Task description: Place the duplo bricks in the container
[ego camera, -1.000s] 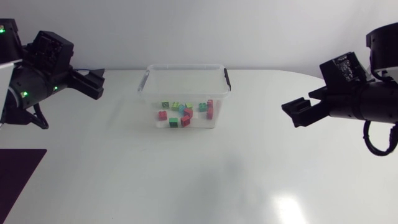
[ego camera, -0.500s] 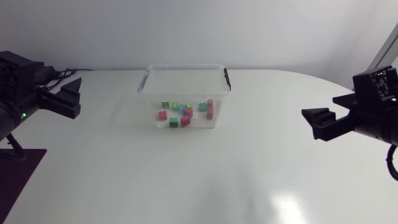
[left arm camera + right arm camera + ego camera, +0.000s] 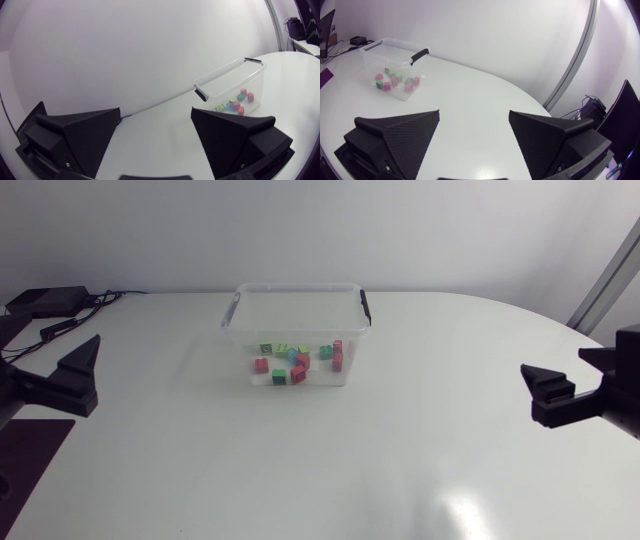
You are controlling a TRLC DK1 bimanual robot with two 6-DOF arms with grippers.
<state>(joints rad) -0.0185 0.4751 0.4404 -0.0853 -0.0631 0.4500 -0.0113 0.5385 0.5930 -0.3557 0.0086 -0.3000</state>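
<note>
A clear plastic container [image 3: 296, 310] with black handles stands at the table's far middle. Inside it lie several duplo bricks [image 3: 296, 362] in red, green and blue. The left wrist view shows the container [image 3: 235, 82] and the bricks [image 3: 235, 104] far ahead of my left gripper [image 3: 155, 137], whose fingers are open and empty. From the right wrist view, the container [image 3: 390, 62] and its bricks [image 3: 395, 81] lie far ahead of my right gripper [image 3: 472, 142], also open and empty. In the head view my left gripper [image 3: 72, 378] is at the left edge, my right gripper [image 3: 556, 397] at the right edge.
A dark mat [image 3: 28, 455] lies at the table's front left corner. Black boxes and cables [image 3: 50, 304] sit at the far left edge. The white table [image 3: 320, 470] stretches bare in front of the container.
Both arms have drawn back from the container toward the table's side edges and nearer the front. Both grippers stayed open. The container and bricks have not moved.
</note>
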